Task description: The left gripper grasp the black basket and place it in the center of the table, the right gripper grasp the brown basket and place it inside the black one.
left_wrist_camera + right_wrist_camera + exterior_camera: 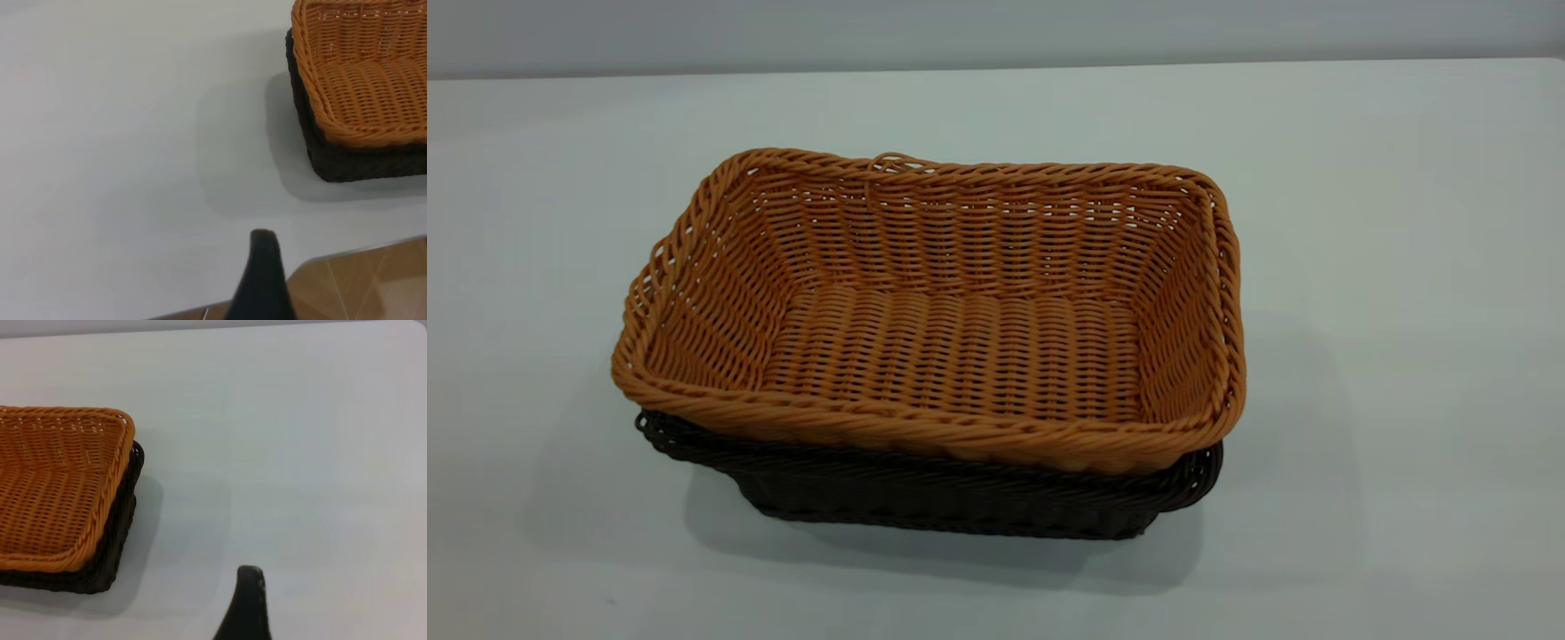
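The black basket [960,502] sits mid-table [1405,267] with the brown basket [934,347] nested inside it. Both sit well away from the left end effector [263,280] and right end effector [245,607]; whether either is spread I cannot tell. The task looks complete, so nothing remains but parking.

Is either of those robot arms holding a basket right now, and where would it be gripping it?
No. The brown basket sits nested in the black basket on the table, and neither gripper touches them.
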`<move>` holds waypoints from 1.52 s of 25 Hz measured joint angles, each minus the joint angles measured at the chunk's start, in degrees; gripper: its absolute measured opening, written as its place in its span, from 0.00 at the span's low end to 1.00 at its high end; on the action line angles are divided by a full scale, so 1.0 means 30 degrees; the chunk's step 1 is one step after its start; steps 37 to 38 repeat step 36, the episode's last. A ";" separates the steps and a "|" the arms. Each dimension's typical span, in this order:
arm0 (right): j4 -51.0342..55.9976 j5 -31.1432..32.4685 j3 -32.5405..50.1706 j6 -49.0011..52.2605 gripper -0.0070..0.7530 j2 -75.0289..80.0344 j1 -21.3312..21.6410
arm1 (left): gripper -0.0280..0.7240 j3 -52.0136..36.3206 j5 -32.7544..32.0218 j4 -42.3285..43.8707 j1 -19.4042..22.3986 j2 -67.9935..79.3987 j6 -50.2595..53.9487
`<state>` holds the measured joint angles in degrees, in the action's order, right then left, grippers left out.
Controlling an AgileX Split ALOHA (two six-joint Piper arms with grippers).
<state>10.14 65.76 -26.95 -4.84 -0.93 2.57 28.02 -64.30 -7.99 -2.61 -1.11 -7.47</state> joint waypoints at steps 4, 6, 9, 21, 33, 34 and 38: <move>0.0000 0.0000 0.0000 0.0000 0.79 0.0000 0.0000 | 0.77 0.0000 0.0000 0.0000 0.0000 0.0000 0.0017; 0.0000 0.0000 0.0000 0.0000 0.79 0.0000 0.0000 | 0.77 0.0000 0.0000 0.0000 0.0000 0.0000 0.0017; -0.0073 0.0000 0.0000 -0.0035 0.79 0.0000 0.0000 | 0.77 0.0000 0.0000 0.0000 0.0000 0.0000 0.0017; -0.3379 -0.0024 0.0000 0.3548 0.79 0.0000 0.0000 | 0.77 0.0000 0.0000 0.0000 0.0000 0.0000 0.0017; -0.3591 -0.0047 0.0000 0.3940 0.79 0.0000 0.0000 | 0.77 0.0000 0.0000 0.0000 0.0000 0.0000 0.0017; -0.3591 -0.0047 0.0000 0.3940 0.79 0.0000 0.0000 | 0.77 0.0000 0.0000 0.0000 0.0000 0.0000 0.0017; -0.3591 -0.0053 0.0000 0.3940 0.79 0.0000 0.0000 | 0.77 0.0000 0.0000 0.0000 0.0000 0.0000 0.0017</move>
